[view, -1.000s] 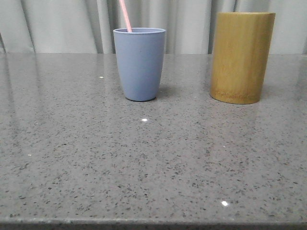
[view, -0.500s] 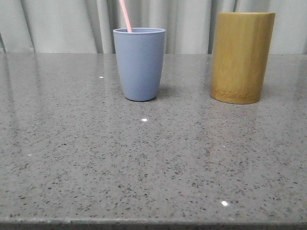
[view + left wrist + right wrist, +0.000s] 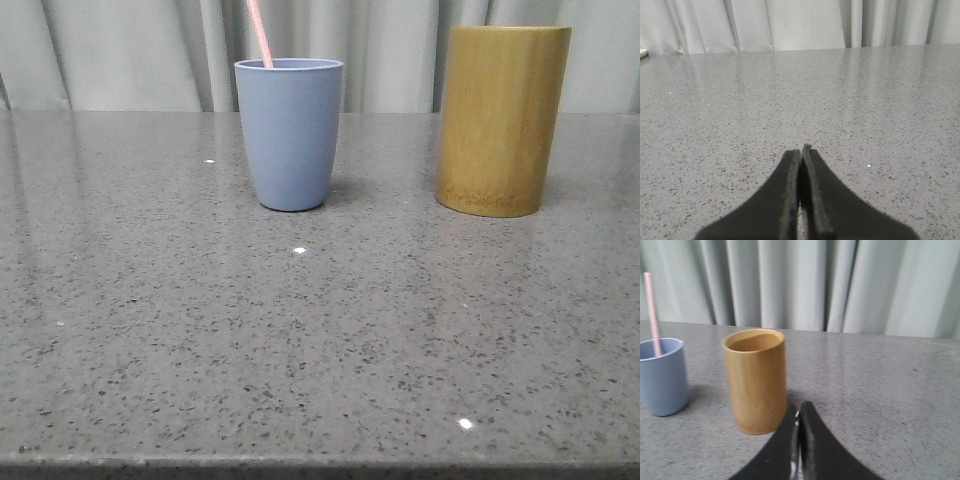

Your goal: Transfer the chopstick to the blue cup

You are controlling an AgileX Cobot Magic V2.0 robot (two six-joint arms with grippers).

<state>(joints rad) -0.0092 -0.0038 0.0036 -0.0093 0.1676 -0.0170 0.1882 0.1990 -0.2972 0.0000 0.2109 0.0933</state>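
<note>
On speckled stone table [image 3: 300,350], matte blue cup [image 3: 290,135] w/ thin chopstick [image 3: 259,33]; both grippers clenched, empty.

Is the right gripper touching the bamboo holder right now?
Apart. In the right wrist view the right gripper, shut and empty, sits nearer the camera than the bamboo holder; the front view shows bare table all round the holder.

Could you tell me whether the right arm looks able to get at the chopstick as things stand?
Probably yes. The chopstick stands in the blue cup, its top sticking out free. The bamboo holder sits between it and the shut right end effector, so the arm would likely go over or around.
</note>
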